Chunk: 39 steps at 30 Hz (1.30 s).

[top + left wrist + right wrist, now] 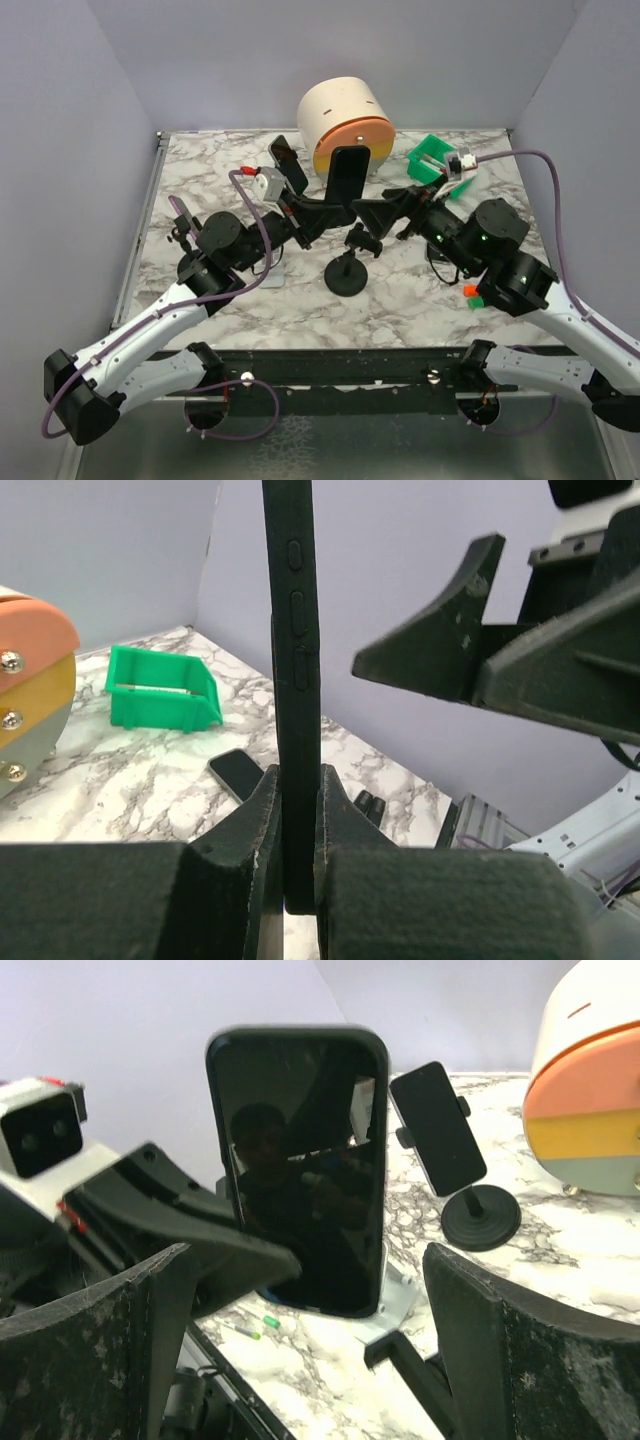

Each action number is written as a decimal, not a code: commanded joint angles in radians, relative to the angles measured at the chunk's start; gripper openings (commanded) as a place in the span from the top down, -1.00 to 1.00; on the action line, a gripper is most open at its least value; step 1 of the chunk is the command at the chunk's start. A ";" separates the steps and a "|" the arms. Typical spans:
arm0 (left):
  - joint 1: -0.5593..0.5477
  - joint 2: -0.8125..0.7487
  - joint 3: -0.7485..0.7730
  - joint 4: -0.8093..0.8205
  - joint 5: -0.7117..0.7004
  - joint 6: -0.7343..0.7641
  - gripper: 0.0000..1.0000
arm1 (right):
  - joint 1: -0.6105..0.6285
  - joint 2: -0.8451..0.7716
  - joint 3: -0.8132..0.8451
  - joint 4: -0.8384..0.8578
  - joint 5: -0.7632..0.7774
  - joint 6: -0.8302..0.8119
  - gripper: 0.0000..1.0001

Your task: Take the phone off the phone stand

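A black phone [349,175] stands upright in the air, pinched at its lower edge by my left gripper [335,212]. In the left wrist view the phone [297,660] is edge-on between the shut fingers of the left gripper [298,780]. The black phone stand [347,275], with a round base and an empty clamp, sits just below and looks apart from the phone. My right gripper [385,215] is open, right of the phone. In the right wrist view the phone's screen [300,1160] faces the open right gripper [307,1250], untouched by it.
A second phone on its own round stand [288,163] is at the back left, also in the right wrist view [440,1125]. A white and orange cylinder [346,125] and a green bin [432,160] stand at the back. A grey plate [270,275] lies on the left.
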 commanded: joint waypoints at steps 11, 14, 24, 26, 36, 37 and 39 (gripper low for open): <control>-0.006 -0.146 -0.014 0.152 0.130 -0.228 1.00 | 0.002 -0.209 -0.231 0.356 -0.278 -0.011 -0.82; -0.006 -0.158 -0.028 0.185 0.155 -0.260 1.00 | 0.003 -0.203 -0.228 0.408 -0.319 0.015 -0.76; -0.006 -0.168 -0.060 0.320 0.260 -0.369 1.00 | 0.003 -0.141 -0.222 0.499 -0.419 0.113 -0.57; -0.006 -0.171 -0.066 0.345 0.273 -0.385 1.00 | 0.003 -0.135 -0.227 0.521 -0.434 0.134 -0.49; -0.006 -0.152 -0.076 0.429 0.315 -0.428 1.00 | 0.003 -0.075 -0.223 0.602 -0.563 0.204 0.04; -0.006 -0.150 -0.076 0.434 0.315 -0.429 1.00 | 0.003 -0.077 -0.226 0.601 -0.558 0.206 0.06; -0.006 -0.147 -0.075 0.439 0.313 -0.429 1.00 | 0.003 -0.075 -0.224 0.587 -0.552 0.205 0.10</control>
